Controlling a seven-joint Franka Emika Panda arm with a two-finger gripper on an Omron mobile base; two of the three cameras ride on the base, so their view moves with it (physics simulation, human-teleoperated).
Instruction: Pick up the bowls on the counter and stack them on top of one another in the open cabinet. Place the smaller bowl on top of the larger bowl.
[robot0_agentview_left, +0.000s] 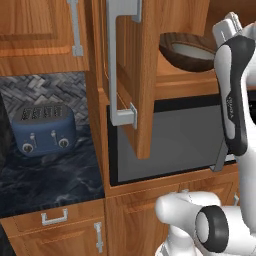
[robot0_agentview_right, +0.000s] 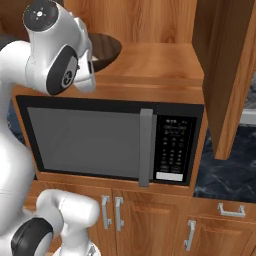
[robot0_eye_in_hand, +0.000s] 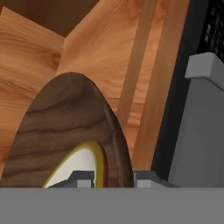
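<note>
Gripper grips tilted larger bowl rim.

We see a wide dark brown wooden bowl with striped matt grain, a smooth cream-white bowl, warm-brown grained cabinet wood, and a glossy dark marbled stone counter.

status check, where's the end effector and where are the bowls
End effector closed on wooden bowl rim. Wooden bowl on cabinet shelf above microwave, white bowl inside it. Open door alongside, nothing blocking.
</note>
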